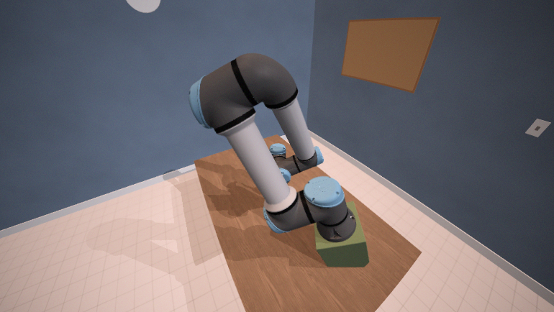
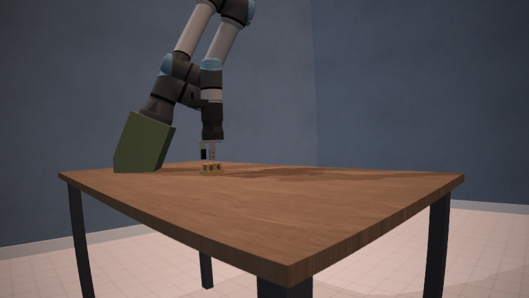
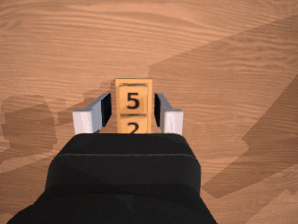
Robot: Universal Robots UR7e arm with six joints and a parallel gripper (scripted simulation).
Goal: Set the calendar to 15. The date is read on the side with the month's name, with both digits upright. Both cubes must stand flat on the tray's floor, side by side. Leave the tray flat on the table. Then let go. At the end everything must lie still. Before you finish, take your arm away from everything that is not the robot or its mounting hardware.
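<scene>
The calendar (image 2: 211, 171) is a small wooden tray holding two orange cubes side by side, far back on the wooden table. In the wrist view the far cube (image 3: 133, 99) shows a 5 on top. The near cube (image 3: 133, 125) shows a 2 on top and is partly hidden by my gripper body. The digits on the side facing the exterior camera are too small to read surely. My gripper (image 3: 132, 104) is open and empty, with one finger to each side of the cubes. In the exterior view the gripper (image 2: 208, 152) hangs a little above the cubes, apart from them. In the top view the arm hides the gripper and the calendar.
The arm's green base block (image 2: 142, 142) stands at the back left of the table, close to the left of the calendar. It also shows in the top view (image 1: 343, 241). The table edges (image 2: 281, 264) are far from the calendar.
</scene>
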